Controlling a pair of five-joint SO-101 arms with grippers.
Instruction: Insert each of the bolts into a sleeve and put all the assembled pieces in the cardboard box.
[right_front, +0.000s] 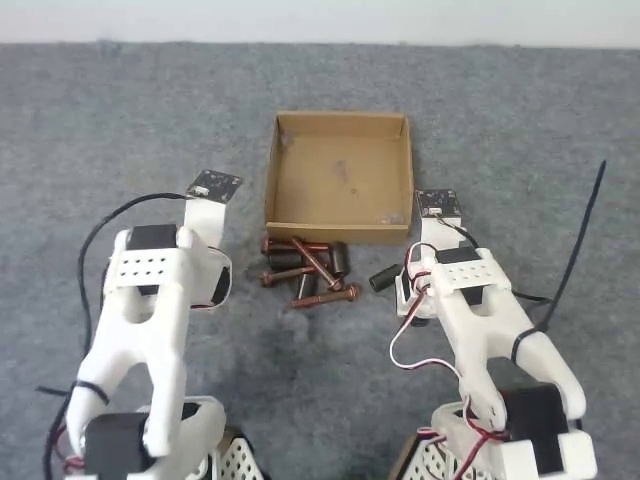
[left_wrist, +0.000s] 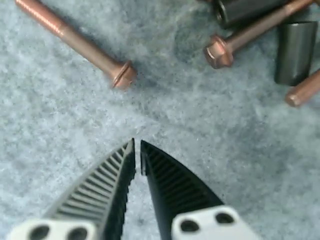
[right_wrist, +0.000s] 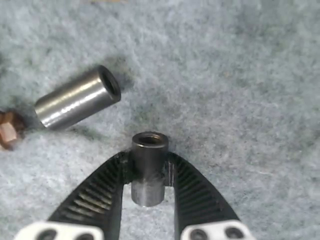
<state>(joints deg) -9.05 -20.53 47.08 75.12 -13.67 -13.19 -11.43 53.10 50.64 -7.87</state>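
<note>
Ribbed right hand clamps smooth cylindrical sleeve

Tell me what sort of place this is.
Probably a robotics test bench: the white left arm and right arm stand on a grey felt-like mat, with a cardboard box, loose bolts and sleeves laid out as practice parts.

High camera overhead; wrist cameras close over same table

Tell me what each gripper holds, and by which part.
The right gripper grips a dark sleeve across its sides, about mid-length. The left gripper is shut and holds nothing.
</note>
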